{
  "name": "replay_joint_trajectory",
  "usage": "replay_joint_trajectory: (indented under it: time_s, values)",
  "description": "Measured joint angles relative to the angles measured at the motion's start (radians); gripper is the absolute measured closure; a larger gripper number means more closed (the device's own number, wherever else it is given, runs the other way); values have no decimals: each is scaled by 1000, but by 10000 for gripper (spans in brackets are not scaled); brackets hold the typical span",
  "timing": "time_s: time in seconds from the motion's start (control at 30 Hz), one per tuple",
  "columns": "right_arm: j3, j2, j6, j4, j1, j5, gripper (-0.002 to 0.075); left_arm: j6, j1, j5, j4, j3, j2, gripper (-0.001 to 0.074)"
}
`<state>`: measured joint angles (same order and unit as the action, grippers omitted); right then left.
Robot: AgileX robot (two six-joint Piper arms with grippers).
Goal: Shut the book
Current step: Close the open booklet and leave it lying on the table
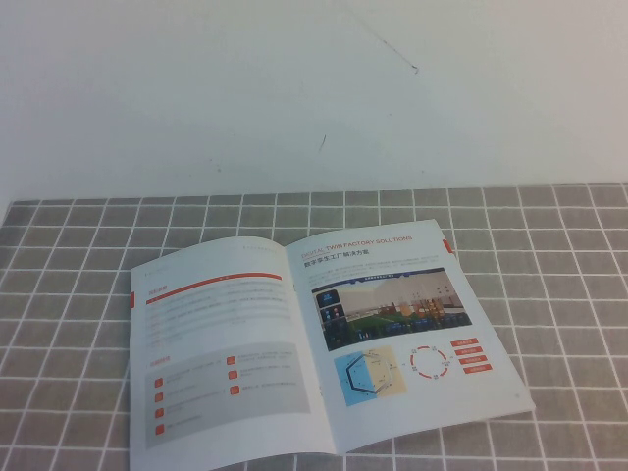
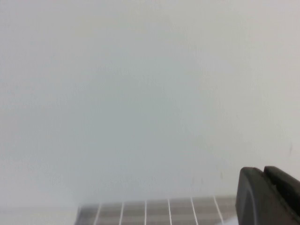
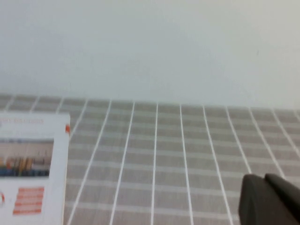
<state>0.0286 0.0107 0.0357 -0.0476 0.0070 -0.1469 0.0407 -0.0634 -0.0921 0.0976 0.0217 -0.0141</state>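
White glossy pages mark the book [image 1: 314,343], which lies open and face up on the grey checked cloth [image 1: 569,294], toward the near middle of the table and turned slightly askew, its near left corner running out of the high view. Neither arm shows in the high view. The left gripper [image 2: 269,197] appears only as a dark corner in its own wrist view, raised and facing the pale wall [image 1: 294,88] with a strip of cloth below; whether it is apart or together I cannot tell. The right gripper [image 3: 269,199] is likewise just a dark corner, hanging over bare cloth just to the right of the book, and its state cannot be told either. Closing well likely means catching the outer edge of the right page [image 1: 402,324], lifting it and swinging it over the fold [image 1: 309,353] onto the left page [image 1: 211,363], then pressing flat. The pages are thin and lie close to the cloth, so getting under the edge looks fiddly, and the book may slide or the cloth may bunch. Nothing else stands on the cloth to block either arm.
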Motion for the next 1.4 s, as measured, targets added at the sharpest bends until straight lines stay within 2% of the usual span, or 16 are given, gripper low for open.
replay_joint_trajectory:
  time_s: [0.27, 0.37, 0.47, 0.7, 0.77, 0.9, 1.1, 1.4]
  values:
    - [0, 0, 80, -9, 0, 386, 729, 0, 0, -402, 0, 0, 0, 738]
    - [0, 0, -22, 26, 0, 513, 729, 2, 0, -492, 0, 0, 0, 738]
    - [0, 2, -82, 91, 0, 597, 729, 2, 0, -537, 0, 0, 0, 738]
    - [0, 2, 21, 245, 0, 640, 729, 2, 0, -563, 78, 0, 0, 738]
    - [0, 2, 30, 252, 0, 619, 729, 4, 0, -563, 90, 0, 0, 738]
    - [-57, 2, 92, 256, 0, 453, 729, 10, 0, -514, 94, 0, 0, 738]
    - [-239, -22, 225, 254, 0, 206, 729, 20, 2, -190, 67, -136, 0, 738]
    - [-563, -374, 230, 282, 0, -209, 729, 32, 2, 64, 35, -347, 147, 738]
